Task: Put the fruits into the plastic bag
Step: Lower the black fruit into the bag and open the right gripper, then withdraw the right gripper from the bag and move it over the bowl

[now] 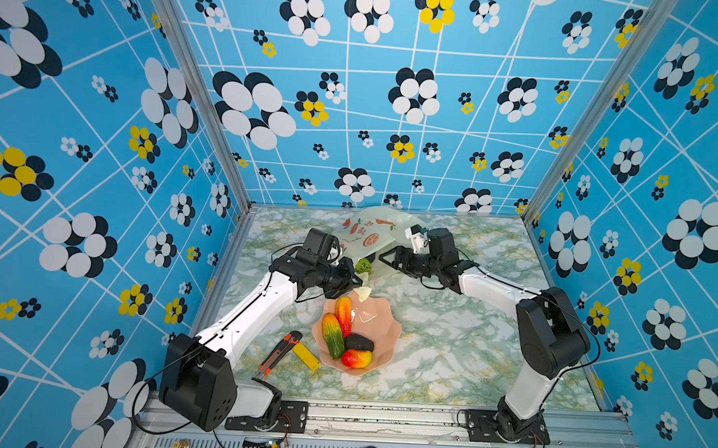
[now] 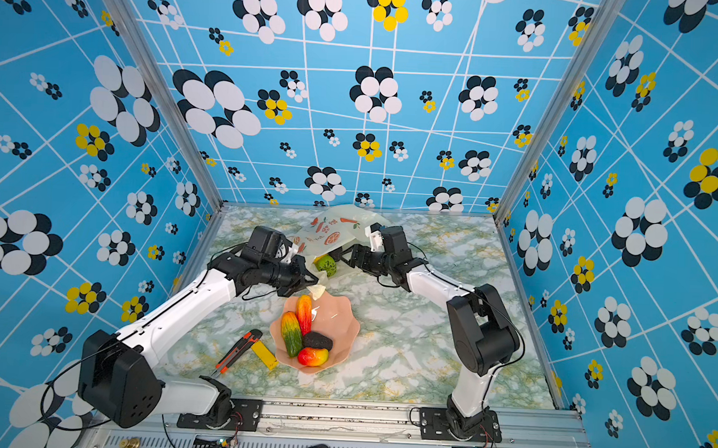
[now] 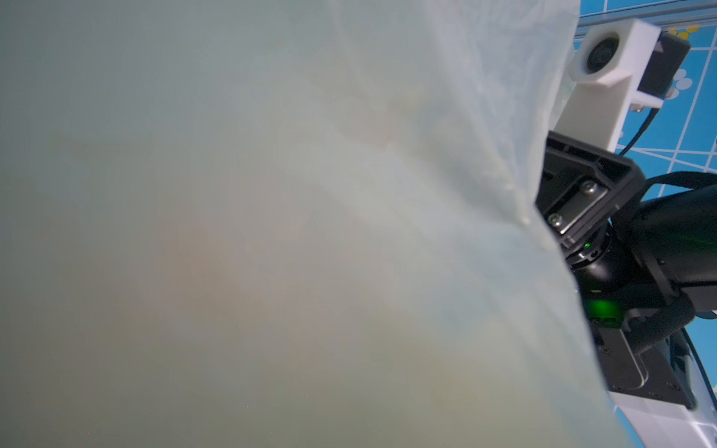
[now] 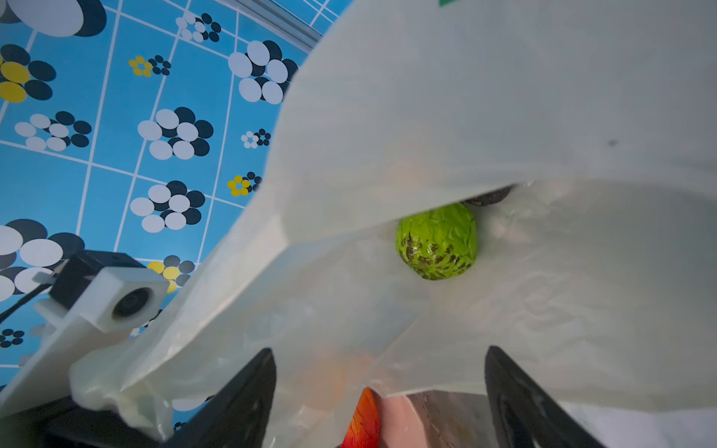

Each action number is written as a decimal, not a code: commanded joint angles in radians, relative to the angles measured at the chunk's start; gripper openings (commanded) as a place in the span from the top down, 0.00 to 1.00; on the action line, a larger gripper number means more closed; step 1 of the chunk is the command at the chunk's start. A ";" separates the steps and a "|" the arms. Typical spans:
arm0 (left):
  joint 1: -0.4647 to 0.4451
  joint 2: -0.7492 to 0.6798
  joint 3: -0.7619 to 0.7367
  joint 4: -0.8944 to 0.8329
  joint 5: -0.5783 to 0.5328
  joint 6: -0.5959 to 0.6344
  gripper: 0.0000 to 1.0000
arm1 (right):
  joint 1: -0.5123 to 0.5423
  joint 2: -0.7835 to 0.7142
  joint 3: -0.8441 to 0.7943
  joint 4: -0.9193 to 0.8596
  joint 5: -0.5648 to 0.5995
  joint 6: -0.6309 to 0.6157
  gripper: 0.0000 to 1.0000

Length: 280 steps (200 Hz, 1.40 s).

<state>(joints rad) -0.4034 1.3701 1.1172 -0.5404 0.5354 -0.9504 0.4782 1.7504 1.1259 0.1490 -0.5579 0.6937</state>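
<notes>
Left wrist view blanked out by plastic bag. Beyond pink bowl: left gripper jaws pinched on bag edge, right gripper jaws spread at mouth, green fruit inside, half covered.

Blurred plastic bag fills the left wrist view; in the right one, its fold mostly hides a dark fruit.

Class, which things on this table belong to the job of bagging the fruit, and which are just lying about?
Job: translucent printed plastic bag; green round fruit in its mouth; orange-red long fruit, green-orange long fruit, black bumpy oval fruit and red-yellow mango in the pink scalloped bowl.
Lying about: orange-black utility knife; flat yellow block.
</notes>
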 commanded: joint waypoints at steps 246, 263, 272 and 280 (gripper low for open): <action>0.182 0.128 0.031 -0.014 0.282 0.214 1.00 | 0.514 -0.220 -0.079 -0.533 0.343 -0.775 0.22; 0.186 0.125 0.029 -0.011 0.291 0.227 1.00 | 0.516 -0.145 -0.020 -0.555 0.347 -0.813 0.23; 0.193 0.137 0.042 -0.035 0.294 0.253 1.00 | 0.515 -0.113 0.005 -0.563 0.365 -0.822 0.23; 0.200 0.148 0.050 -0.057 0.296 0.270 1.00 | 0.515 -0.086 0.031 -0.573 0.383 -0.824 0.24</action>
<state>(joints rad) -0.2218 1.4857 1.1576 -0.5358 0.8074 -0.7502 0.9882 1.6077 1.0824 -0.3752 -0.1978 -0.0650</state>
